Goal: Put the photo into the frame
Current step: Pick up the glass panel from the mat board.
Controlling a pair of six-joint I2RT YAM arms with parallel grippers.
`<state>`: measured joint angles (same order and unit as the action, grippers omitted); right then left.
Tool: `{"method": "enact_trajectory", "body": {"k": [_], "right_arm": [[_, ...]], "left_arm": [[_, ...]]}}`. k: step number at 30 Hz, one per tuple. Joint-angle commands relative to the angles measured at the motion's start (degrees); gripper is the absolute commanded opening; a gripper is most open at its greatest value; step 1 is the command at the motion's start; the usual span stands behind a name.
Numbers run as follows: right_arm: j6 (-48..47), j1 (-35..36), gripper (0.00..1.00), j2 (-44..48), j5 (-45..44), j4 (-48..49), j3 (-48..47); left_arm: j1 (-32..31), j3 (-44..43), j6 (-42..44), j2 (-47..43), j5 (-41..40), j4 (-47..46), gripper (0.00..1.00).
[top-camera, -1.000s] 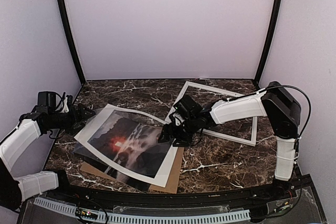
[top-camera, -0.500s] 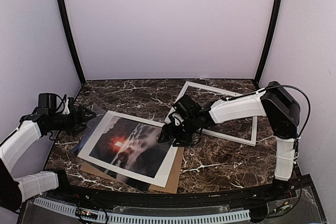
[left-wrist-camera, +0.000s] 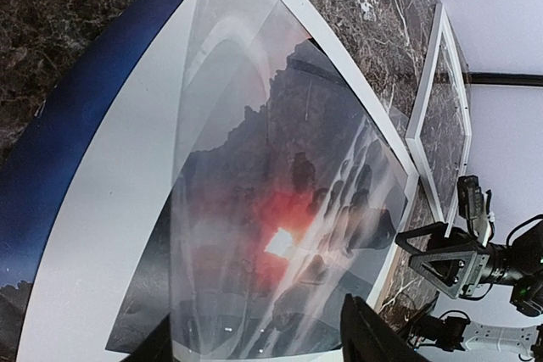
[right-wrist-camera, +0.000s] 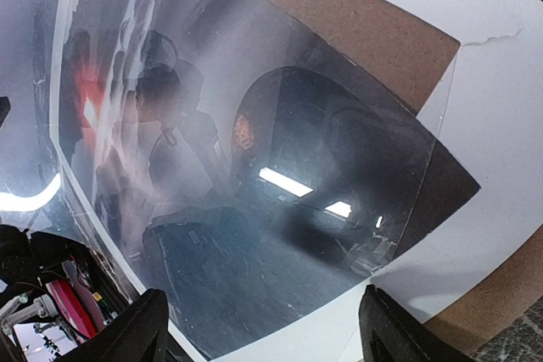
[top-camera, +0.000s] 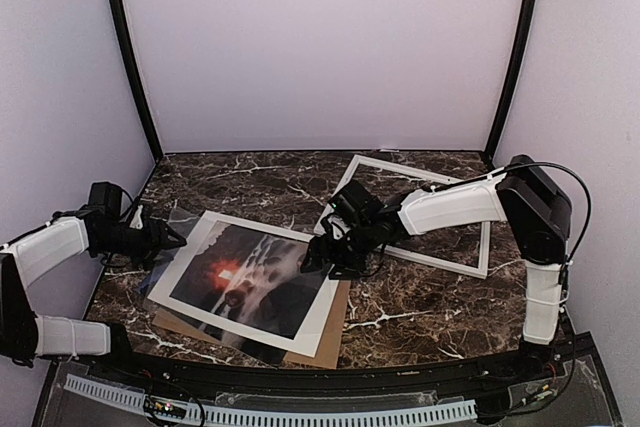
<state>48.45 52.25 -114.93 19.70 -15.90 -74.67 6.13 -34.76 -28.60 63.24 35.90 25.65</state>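
Note:
The photo (top-camera: 255, 272), a dark landscape with a red glow, lies left of centre under a white wide-bordered mat (top-camera: 260, 231); its blue edge (left-wrist-camera: 85, 142) sticks out past the mat. A glossy clear sheet lies over them. My left gripper (top-camera: 172, 239) is at the stack's left edge, its fingers apart over the sheets (left-wrist-camera: 254, 336). At the stack's right edge my right gripper (top-camera: 318, 252) stands open above the mat's border (right-wrist-camera: 267, 320). The frame (top-camera: 450, 263), white with thin rails, lies flat at the back right, partly under the right arm.
A brown cardboard sheet (top-camera: 340, 319) lies beneath the stack and shows at its near right side (right-wrist-camera: 365, 31). The frame's long rail (left-wrist-camera: 422, 91) runs just beyond the mat. Purple walls close the marble table on three sides.
The mat's left side, curled up a second ago, now lies flat. My left arm has moved in toward the stack's left edge and its jaws have narrowed. The right arm has not moved.

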Motion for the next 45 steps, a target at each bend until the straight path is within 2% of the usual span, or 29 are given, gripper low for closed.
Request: {"method": "enact_trajectory", "body": {"k": [1, 6, 11, 13, 15, 30, 38, 45], "right_arm": [[-1.3, 0.7, 0.79, -5.9, -3.2, -3.9, 2.1], [-1.6, 0.6, 0.79, -5.8, -2.6, -3.9, 1.8], [-2.8, 0.2, 0.79, -5.1, -1.9, -4.9, 0.8], [-3.5, -0.1, 0.8, -4.3, -1.7, -5.5, 0.1], [-4.5, -0.3, 0.8, -3.2, -1.3, -5.7, -0.7], [-11.3, -1.9, 0.82, 0.7, -1.7, -11.7, -6.5], [-13.6, -3.5, 0.82, 2.4, -2.8, -14.2, -7.3], [-15.3, -5.7, 0.82, 3.1, -5.1, -17.2, -9.0]], "left_arm": [[-0.8, -1.6, 2.1, 0.9, 0.2, 2.7, 0.55], [-1.4, -2.3, 3.4, 2.9, 1.2, 3.1, 0.32], [-1.6, -5.8, 5.8, 2.7, -1.2, 9.0, 0.15], [-1.6, -7.6, 6.7, 2.4, -2.3, 12.0, 0.05], [-1.6, -9.0, 7.2, 2.2, -2.2, 14.7, 0.01], [-1.5, -14.5, 9.1, -0.1, 2.4, 28.9, 0.0], [-1.6, -12.5, 5.2, -3.1, 6.8, 27.9, 0.0], [-1.6, -13.7, 9.4, -7.1, 7.4, 29.6, 0.0]]}}
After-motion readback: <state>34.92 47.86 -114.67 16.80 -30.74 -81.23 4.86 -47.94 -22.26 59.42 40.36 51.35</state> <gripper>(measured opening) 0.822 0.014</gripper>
